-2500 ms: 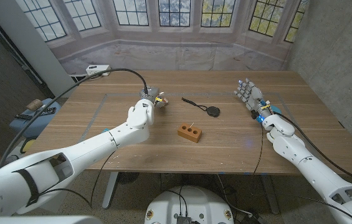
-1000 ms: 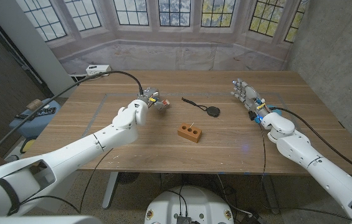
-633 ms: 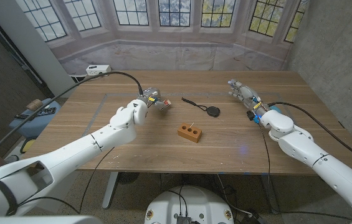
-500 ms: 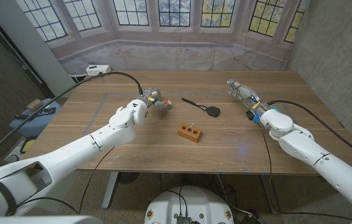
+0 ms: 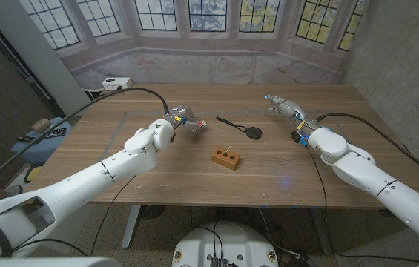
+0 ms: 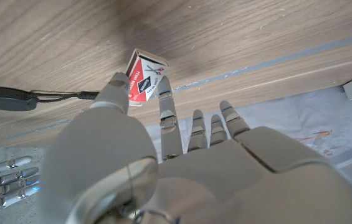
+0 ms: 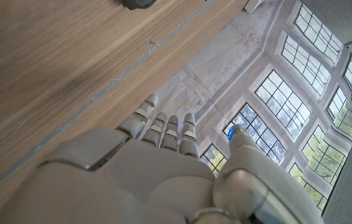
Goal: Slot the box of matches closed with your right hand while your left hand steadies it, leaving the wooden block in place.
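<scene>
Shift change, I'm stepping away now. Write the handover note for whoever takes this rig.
Left robot hand: pinching the box of matches between thumb and a finger, up near the table's left middle.
Right robot hand: holding nothing, fingers extended, over the right side of the table, well clear of the box.
Wooden block: mid-table, a match standing in it, untouched.
Black corded fob: between block and right robot hand.
Done: left grip on the box.
Left: bring the right robot hand across, slide the box closed; whether the drawer is out cannot be told.
</scene>
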Available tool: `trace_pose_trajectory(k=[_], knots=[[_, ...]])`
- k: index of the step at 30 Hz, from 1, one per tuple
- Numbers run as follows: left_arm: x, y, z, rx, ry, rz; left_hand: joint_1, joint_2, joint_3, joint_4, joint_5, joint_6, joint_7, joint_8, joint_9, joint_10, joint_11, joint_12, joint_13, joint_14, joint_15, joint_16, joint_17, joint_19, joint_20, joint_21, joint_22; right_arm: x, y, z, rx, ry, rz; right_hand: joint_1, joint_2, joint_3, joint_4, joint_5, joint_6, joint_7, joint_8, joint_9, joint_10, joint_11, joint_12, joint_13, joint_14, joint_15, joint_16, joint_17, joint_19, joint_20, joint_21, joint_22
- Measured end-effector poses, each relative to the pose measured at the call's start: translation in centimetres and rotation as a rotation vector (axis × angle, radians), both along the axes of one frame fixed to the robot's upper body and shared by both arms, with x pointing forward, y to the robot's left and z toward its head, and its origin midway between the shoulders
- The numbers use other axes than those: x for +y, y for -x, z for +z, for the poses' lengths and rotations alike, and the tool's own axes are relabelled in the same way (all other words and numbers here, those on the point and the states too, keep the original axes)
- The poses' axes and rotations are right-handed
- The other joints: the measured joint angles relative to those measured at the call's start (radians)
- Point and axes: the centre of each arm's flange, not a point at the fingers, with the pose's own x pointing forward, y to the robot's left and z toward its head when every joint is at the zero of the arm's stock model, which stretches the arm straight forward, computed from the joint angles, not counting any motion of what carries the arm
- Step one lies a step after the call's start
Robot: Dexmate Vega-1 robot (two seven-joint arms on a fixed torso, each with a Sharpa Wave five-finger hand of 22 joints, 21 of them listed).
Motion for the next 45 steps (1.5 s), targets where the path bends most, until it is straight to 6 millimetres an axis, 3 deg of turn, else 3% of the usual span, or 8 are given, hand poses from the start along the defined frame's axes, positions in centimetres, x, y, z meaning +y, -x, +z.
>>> trace_pose_trajectory(k=[26,38,45], knots=[[1.4,1.2,-0.6,0.013,-0.053,-0.1,0.0,0.0,0.0,0.0,0.0,0.003,-0.01,-0.004,0.005,0.0,-0.007,0.0,0.0,0.007,-0.007,0.0,0.0,0.009,-0.016,0.0,0.0,2.7,1.9,0.6,-0.049,0.239,-0.058,0.012,-0.004,0.001,-0.012,0.0,0.009,0.001,0.0,0.0,0.015,-0.004,0.0,0.0,0.016,-0.005,0.0,0.0,0.013,-0.006,0.004,0.0],[1.9,0.9,-0.6,0.02,-0.069,-0.158,0.0,0.0,-0.008,0.0,0.0,0.003,-0.021,-0.004,0.005,0.0,-0.007,0.0,0.0,0.007,-0.018,0.0,0.0,0.009,-0.016,0.0,0.0,3.6,2.5,0.9,-0.079,0.343,-0.089,0.02,-0.004,0.003,-0.025,-0.001,0.012,-0.002,0.0,0.0,0.024,-0.005,0.0,0.0,0.026,-0.011,0.008,0.0,0.032,-0.011,0.008,0.0],[2.0,0.6,-0.4,0.02,-0.074,-0.19,0.0,0.0,-0.008,0.0,0.0,0.003,-0.021,-0.004,0.005,0.005,-0.013,0.0,0.0,0.007,-0.018,0.0,0.0,0.009,-0.027,0.0,0.0,3.9,2.9,1.0,-0.097,0.411,-0.108,0.037,-0.005,0.007,-0.046,-0.004,0.032,-0.007,0.0,0.0,0.043,-0.007,0.004,0.0,0.05,-0.015,0.015,-0.005,0.053,-0.024,0.008,0.0]])
